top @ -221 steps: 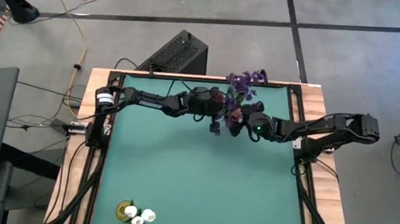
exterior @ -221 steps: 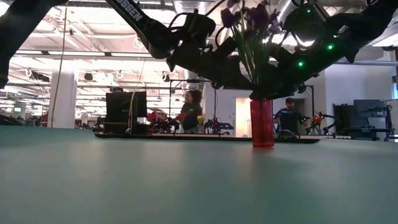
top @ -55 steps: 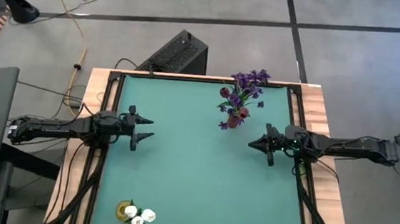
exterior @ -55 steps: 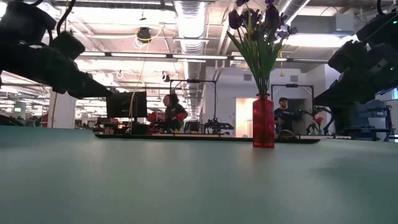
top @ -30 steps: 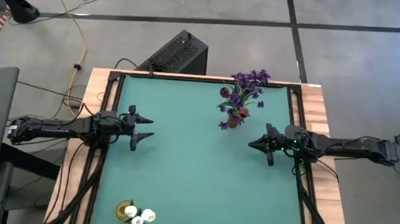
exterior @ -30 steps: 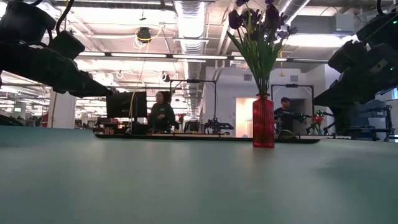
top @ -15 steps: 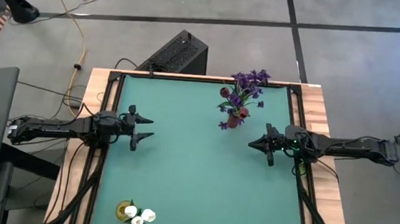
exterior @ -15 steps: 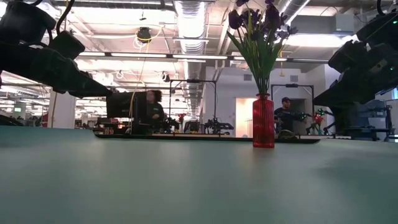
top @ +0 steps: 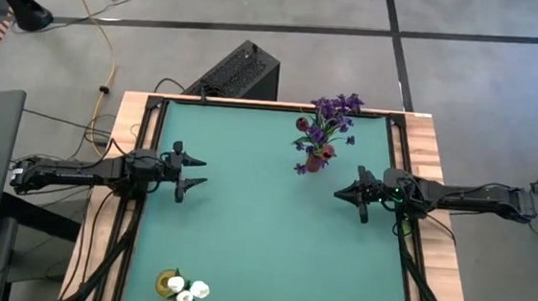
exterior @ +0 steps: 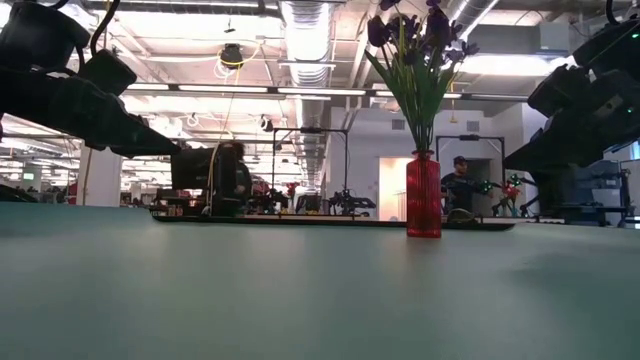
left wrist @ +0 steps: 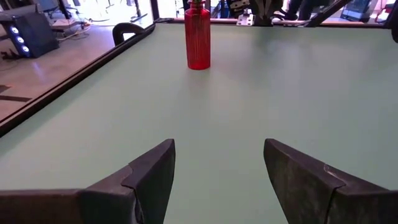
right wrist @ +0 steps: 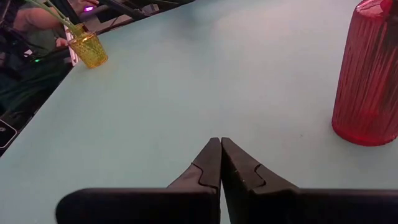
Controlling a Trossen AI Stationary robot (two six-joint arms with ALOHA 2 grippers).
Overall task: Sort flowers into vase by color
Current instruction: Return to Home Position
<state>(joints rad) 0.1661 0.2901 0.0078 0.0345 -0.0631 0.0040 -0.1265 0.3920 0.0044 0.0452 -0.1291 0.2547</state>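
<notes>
A red ribbed vase [top: 317, 160] stands upright on the green table toward the far edge, holding purple sprigs [top: 334, 112] and a dark red bud [top: 302, 124] on green stems [exterior: 420, 95]. A yellow glass vase [right wrist: 88, 48] with white tulip heads [top: 186, 291] stands at the near left corner. My left gripper [top: 197, 175] hovers open at the table's left side, nothing between its fingers [left wrist: 152, 174]. My right gripper [top: 339, 194] is shut and empty at the right side, its fingertips [right wrist: 219, 149] together, near the red vase [right wrist: 368, 74].
Black rails [top: 139, 208] run along the table's left and right edges. A black box [top: 241, 71] and cables lie on the floor beyond the far edge. A person [exterior: 228, 175] moves in the room behind. The middle of the green mat [top: 262, 237] is open.
Both arms have moved apart from the middle out to the sides. The person in the room behind has walked toward the left.
</notes>
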